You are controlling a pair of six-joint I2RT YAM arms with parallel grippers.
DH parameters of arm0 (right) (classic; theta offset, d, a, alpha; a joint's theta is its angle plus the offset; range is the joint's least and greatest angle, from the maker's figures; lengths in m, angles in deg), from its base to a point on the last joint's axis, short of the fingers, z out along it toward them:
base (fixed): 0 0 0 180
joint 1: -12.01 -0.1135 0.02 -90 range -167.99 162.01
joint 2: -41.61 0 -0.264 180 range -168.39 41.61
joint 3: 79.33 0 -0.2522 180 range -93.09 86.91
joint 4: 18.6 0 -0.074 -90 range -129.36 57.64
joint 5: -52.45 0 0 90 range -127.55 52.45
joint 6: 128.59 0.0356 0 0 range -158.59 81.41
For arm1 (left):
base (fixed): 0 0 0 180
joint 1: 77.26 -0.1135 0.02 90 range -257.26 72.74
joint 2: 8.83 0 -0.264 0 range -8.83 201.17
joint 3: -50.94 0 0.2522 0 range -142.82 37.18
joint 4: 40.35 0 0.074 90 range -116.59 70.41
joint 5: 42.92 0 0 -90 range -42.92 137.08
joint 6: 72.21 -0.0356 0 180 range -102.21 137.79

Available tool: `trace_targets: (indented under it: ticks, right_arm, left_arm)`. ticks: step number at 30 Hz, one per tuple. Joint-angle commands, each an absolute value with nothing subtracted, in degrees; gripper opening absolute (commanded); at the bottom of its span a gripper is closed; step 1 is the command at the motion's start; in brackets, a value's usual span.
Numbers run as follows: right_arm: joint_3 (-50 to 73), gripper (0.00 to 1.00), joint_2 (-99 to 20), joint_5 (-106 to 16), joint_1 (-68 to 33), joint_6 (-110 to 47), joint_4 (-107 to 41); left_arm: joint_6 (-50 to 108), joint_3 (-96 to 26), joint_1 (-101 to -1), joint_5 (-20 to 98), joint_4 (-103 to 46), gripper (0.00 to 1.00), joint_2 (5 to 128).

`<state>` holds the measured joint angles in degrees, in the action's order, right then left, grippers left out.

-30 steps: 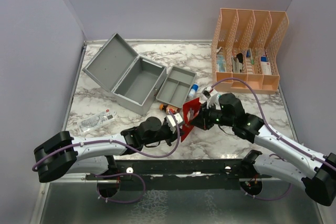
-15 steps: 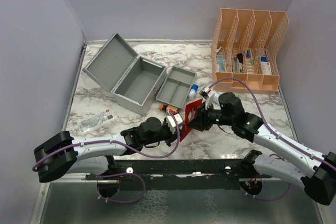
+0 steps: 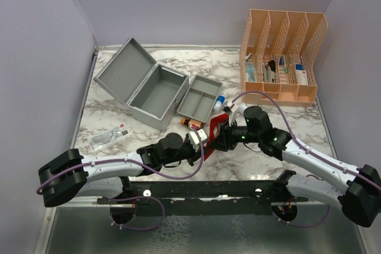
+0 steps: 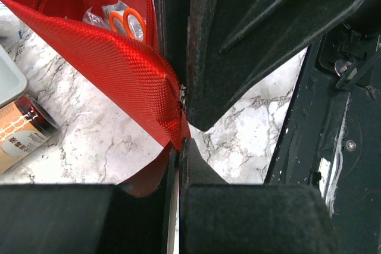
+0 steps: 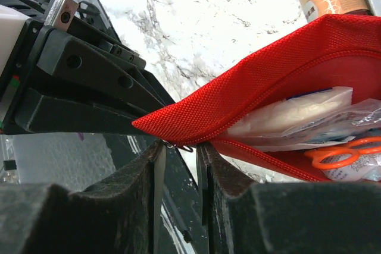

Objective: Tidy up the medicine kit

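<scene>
The medicine kit [image 3: 156, 92] stands open at the back left, its lid [image 3: 121, 69] tipped back. Its grey divided tray [image 3: 200, 98] lies beside it. The red pouch [image 3: 216, 124] is held up by my left gripper. My left gripper [image 3: 200, 137] is shut on the pouch's corner fabric [image 4: 137, 81]. My right gripper [image 3: 219, 139] is at the small zipper pull [image 5: 178, 145] at that same corner, jaws a little apart around it. The pouch gapes open, showing orange scissors [image 5: 342, 153] and wrapped packets [image 5: 286, 114].
A peach slotted organizer [image 3: 283, 57] with boxes stands at the back right. An amber bottle [image 3: 189, 123] and a blue-capped vial [image 3: 220, 100] lie near the tray. A clear packet [image 3: 108, 137] lies at the left. The table's front rail is just below both grippers.
My right gripper has moved left along the pouch toward the left gripper, and the pouch's near edge has folded up narrower. The left arm has stayed put.
</scene>
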<state>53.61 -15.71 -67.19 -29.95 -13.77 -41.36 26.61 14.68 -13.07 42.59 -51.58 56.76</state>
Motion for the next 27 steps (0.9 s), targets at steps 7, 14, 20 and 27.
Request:
trace_targets:
  ticks: [7,14,20,27]
  right_arm:
    - [55.8,0.27,-17.4,-71.6,-30.6,-9.0,-31.6]
    - [56.4,0.17,-16.8,-67.6,-30.7,-7.6,-32.1]
    - [56.8,0.33,-17.0,-68.0,-30.7,-6.2,-30.6]
    - [55.9,0.28,-17.7,-63.6,-31.1,-3.7,-32.1]
  left_arm:
    - [26.3,13.2,-12.9,41.6,-53.4,0.00,55.5]
    - [26.6,13.7,-12.9,41.8,-53.4,0.00,55.1]
    - [26.5,13.8,-13.0,41.8,-53.4,0.00,54.9]
    - [26.3,13.4,-13.0,41.8,-53.4,0.00,55.4]
